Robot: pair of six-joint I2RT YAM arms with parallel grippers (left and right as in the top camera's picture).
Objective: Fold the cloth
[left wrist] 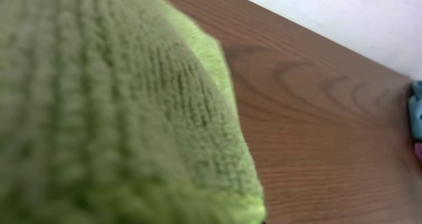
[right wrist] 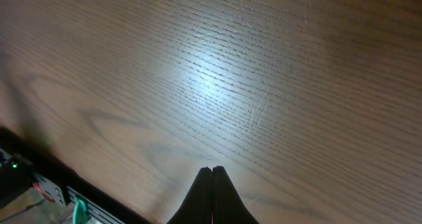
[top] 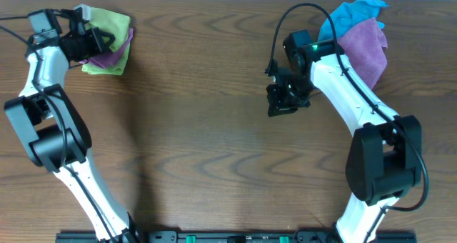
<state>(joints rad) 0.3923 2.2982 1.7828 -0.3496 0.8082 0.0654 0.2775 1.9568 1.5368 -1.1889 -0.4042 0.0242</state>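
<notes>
Reaching into the far left corner of the bench (top: 207, 136), my left end effector (top: 89, 44) sits over the left edge of the cloth (top: 111, 21), the lime-green one. From overhead the cloth lies folded into a pad, on top of a purple cloth (top: 118, 56) that pokes out along its right side between an upper green layer and a lower green flap. My left wrist camera is so close that the green pile fills the whole left half of its view. It is blurred at the near end, and a rounded edge falls away to bare brown wood on the right. A strip of white wall (left wrist: 343, 13) shows beyond the bench's far edge. My fingers are out of that view, and from overhead they are only a dark mass against the fabric, so I cannot tell whether this end effector, which is clenched, has the cloth between its fingers.

My right end effector (top: 280, 106) hangs over bare wood right of centre, well apart from the cloth. In the right wrist view its two fingers (right wrist: 198, 207) are pressed together tip to tip, clenched and empty, with wood grain and a bright patch of glare ahead. In the far right corner a blue cloth (top: 353, 14) lies heaped against a second purple cloth (top: 365, 46). The blue one is farther back, and the purple one is partly covered by my right forearm.
</notes>
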